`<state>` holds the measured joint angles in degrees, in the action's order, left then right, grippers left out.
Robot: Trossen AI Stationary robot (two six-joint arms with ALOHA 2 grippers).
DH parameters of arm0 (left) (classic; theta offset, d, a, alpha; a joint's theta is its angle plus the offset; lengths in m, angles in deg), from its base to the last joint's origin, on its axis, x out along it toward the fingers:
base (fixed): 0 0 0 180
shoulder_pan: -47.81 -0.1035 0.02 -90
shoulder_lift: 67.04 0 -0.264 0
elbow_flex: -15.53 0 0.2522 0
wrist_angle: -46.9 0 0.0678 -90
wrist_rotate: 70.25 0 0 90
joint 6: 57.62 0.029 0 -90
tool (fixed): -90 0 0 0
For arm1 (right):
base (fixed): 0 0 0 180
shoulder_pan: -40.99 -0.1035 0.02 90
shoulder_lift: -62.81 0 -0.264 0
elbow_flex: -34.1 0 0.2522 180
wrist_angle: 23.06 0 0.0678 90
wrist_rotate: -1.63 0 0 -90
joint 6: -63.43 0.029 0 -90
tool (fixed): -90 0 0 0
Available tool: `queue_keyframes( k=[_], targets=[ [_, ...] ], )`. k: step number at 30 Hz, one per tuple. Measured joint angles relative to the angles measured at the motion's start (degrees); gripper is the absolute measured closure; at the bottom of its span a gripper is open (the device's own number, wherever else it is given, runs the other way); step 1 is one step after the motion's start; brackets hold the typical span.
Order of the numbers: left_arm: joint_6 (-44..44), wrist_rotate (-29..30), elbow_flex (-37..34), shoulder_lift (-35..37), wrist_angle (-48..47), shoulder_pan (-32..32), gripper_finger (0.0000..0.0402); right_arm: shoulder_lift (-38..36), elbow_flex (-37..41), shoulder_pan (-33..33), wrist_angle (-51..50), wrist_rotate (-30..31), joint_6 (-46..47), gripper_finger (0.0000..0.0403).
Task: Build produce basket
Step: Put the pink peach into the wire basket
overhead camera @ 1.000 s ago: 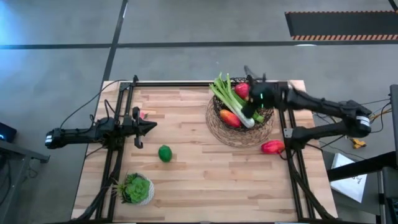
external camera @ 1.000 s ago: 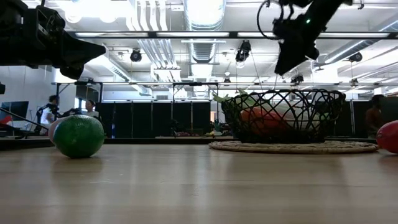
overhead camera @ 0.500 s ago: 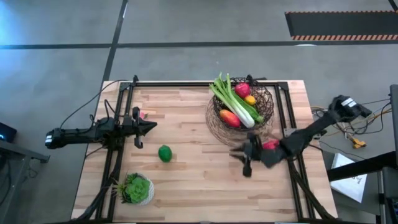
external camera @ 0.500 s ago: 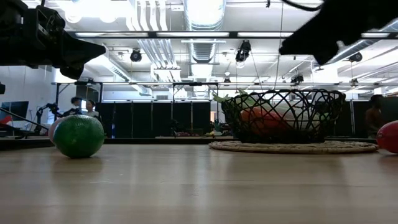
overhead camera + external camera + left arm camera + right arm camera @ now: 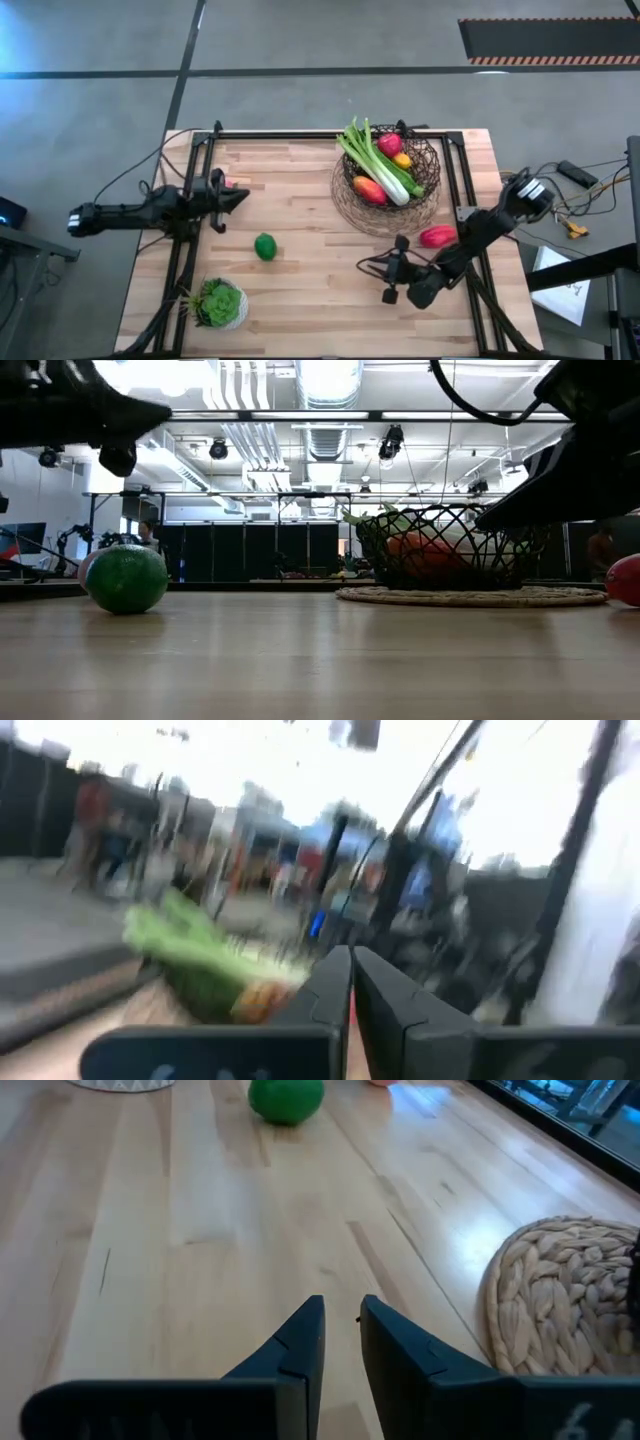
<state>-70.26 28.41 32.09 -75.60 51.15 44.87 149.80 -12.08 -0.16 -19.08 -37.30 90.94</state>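
Your right pincer point(image 5: 392, 283) hangs low over bare worktop point(image 5: 300, 290), its fingers nearly together with only a slit between them and nothing held. The wire basket point(image 5: 425, 198) on its woven mat point(image 5: 560, 1295) lies beyond and to one side of that pincer, already holding the green leafy stalks point(image 5: 378, 160) and red, orange and yellow pieces. Three items remain outside it: the lime point(image 5: 265, 246), well ahead of the pincer across open boards, a red piece point(image 5: 438, 236) just beside the mat, near the pincer's own arm, and a pink piece by your left pincer. Judged from this layout, the step in hand is a reach for the lime. To do it well, spread the fingers wide before you close the distance, come down from above so the round fruit cannot roll away, centre it between the fingers, then close gently. Your left pincer point(image 5: 228, 196) is moving above the far side of the worktop, fingers pressed together and empty. Keep clear of the potted plant point(image 5: 218, 303).
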Motion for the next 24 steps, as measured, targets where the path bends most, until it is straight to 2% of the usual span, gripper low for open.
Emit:
queue_keyframes(
  k=[6,11,14,19,24],
  targets=[
    [-0.1,10.2,12.5,-12.1,-19.4,0.0,0.0402,0.5,0.0,-0.2,0.8,0.0,1.9,0.0344],
    [-0.1,14.6,27.9,-22.9,-38.0,0.0,0.04,-0.2,0.0,-0.9,0.9,0.0,2.5,0.0344],
    [-0.4,16.3,36.9,-31.0,-49.2,-0.1,0.0384,-0.3,0.0,-1.3,1.0,0.0,2.6,0.0344],
    [-2.4,17.3,49.1,-43.8,-66.5,-0.1,0.0316,-0.2,-0.1,-1.4,1.9,0.0,2.6,0.0346],
    [-6.3,16.9,57.2,-56.1,-81.5,-0.7,0.0213,-0.2,-0.1,-1.4,2.7,0.0,2.6,0.0346]
  ],
)
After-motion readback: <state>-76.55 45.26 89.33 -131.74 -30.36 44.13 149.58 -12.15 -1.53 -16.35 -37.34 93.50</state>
